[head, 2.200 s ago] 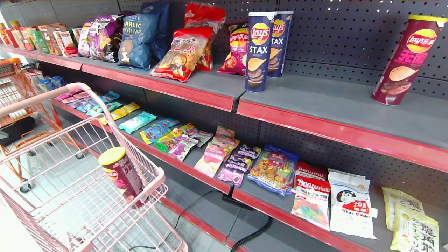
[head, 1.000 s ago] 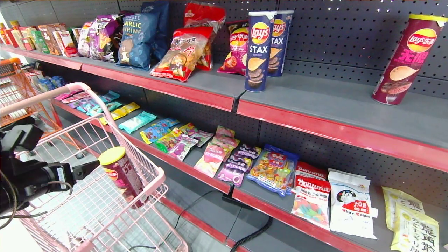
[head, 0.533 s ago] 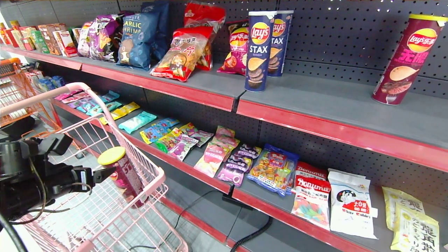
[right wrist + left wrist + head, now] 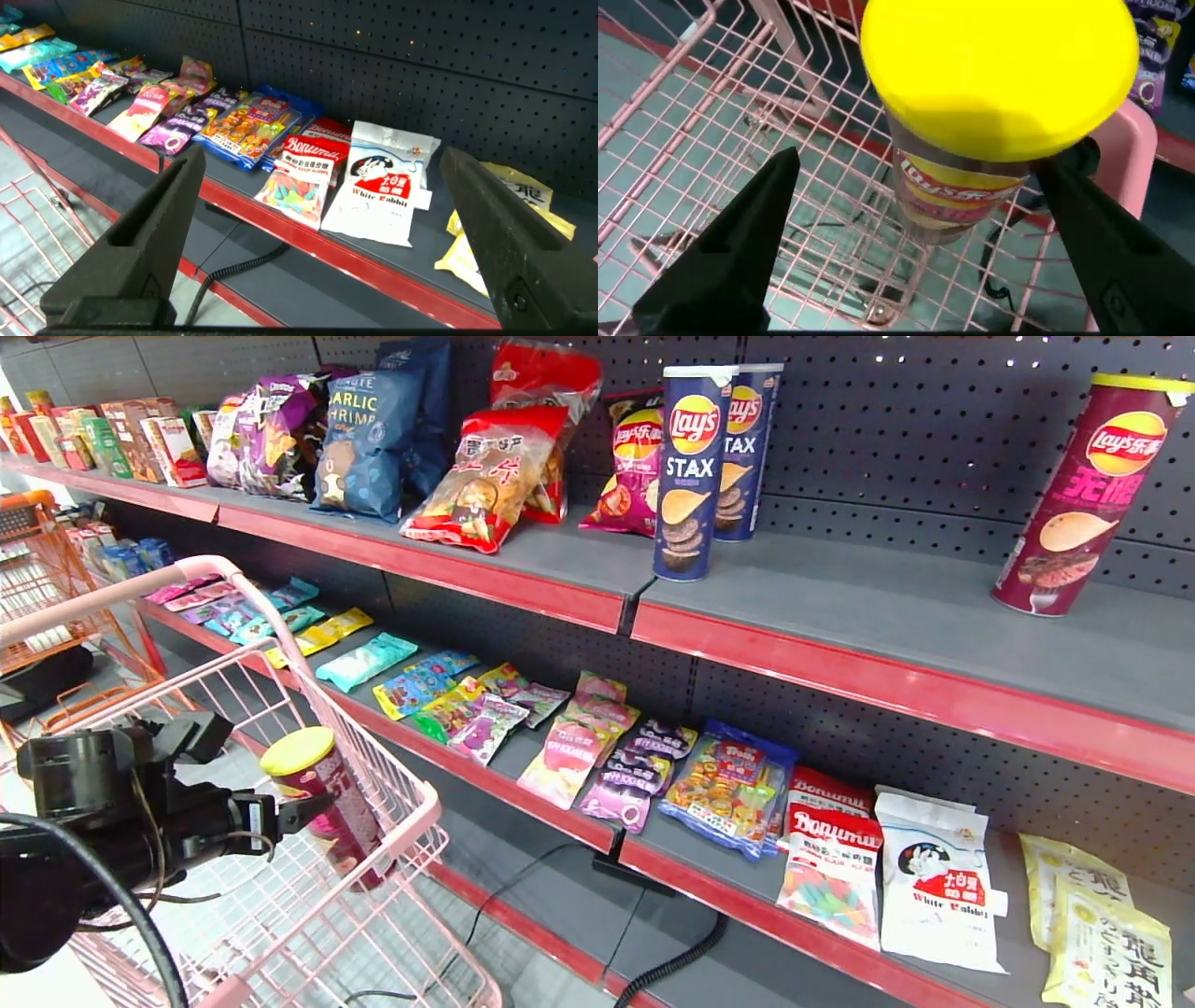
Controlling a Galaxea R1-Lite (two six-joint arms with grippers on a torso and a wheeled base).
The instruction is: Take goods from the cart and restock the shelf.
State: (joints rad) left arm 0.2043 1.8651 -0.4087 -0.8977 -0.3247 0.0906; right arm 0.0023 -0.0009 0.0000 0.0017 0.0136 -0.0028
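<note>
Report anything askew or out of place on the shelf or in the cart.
The maroon chip can stands tilted in the pink cart's front corner, with the open left gripper close by it. On the upper shelf, a red snack bag slumps forward toward the edge. Nothing looks spilled or torn.

The right gripper (image 4: 320, 163) is hanging with jaws spread wide. Beyond it the shelf (image 4: 280, 222) is carrying a white candy bag (image 4: 383, 182) and a red candy bag (image 4: 301, 170), both between the jaws.
</note>
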